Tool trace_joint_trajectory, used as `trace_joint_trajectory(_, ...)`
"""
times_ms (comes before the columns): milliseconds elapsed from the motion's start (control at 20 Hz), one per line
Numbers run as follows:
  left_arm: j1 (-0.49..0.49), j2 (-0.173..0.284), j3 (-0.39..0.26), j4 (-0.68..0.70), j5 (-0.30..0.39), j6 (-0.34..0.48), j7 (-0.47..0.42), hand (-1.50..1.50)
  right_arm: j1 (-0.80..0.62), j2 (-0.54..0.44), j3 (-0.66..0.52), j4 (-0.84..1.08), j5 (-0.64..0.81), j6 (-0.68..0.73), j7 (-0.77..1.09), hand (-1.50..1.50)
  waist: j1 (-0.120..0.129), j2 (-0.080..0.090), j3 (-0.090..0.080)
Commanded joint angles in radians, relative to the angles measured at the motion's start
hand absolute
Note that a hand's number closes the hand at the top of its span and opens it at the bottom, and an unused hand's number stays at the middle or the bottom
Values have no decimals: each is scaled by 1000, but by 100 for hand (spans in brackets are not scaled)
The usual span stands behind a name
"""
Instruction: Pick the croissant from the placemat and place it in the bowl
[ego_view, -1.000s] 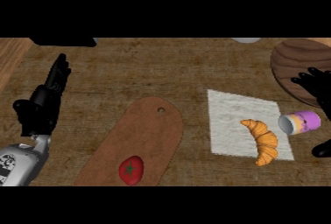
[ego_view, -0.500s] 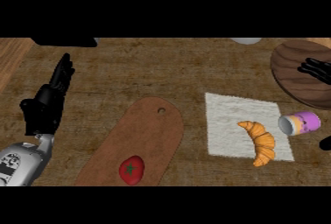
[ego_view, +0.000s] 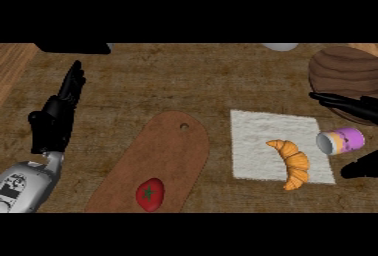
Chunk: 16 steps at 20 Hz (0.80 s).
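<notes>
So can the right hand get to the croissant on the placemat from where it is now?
Probably yes. The right hand sits at the right edge, fingers open, just beyond the croissant. A purple cup lies on its side between them by the placemat, so coming down from above looks freer than sweeping sideways.

- golden-orange croissant (ego_view: 291, 163), ridged with darker brown bands
- white placemat (ego_view: 255, 145), nubbly pale weave
- dark brown wood-grain bowl (ego_view: 345, 71)
- purple cup (ego_view: 342, 140), white rim, orange band
- red tomato (ego_view: 150, 194), green star top
- reddish-brown cutting board (ego_view: 166, 155)
- mottled brown counter (ego_view: 170, 80)
- black left hand (ego_view: 53, 122) on a grey forearm (ego_view: 23, 185)
- black right hand (ego_view: 353, 105)
</notes>
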Motion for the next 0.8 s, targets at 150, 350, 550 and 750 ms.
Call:
trace_joint_trajectory(150,14,-24,-6,-13,-19,19,19,0,1,-49,189,85,232,11,-312,-150,-10,-5,-3)
trace_joint_trajectory(350,-26,5,32,-8,-1,-26,42,0,-60,-2,262,234,329,-104,-356,-150,-10,-4,-3)
trace_joint_trajectory(550,14,-8,39,-2,-23,-18,18,0,-101,61,311,332,371,-175,-381,-150,-18,-8,-4)
trace_joint_trajectory(750,1,-23,29,-20,-46,-13,48,0,-122,130,352,405,390,-217,-392,-150,-24,-10,-4)
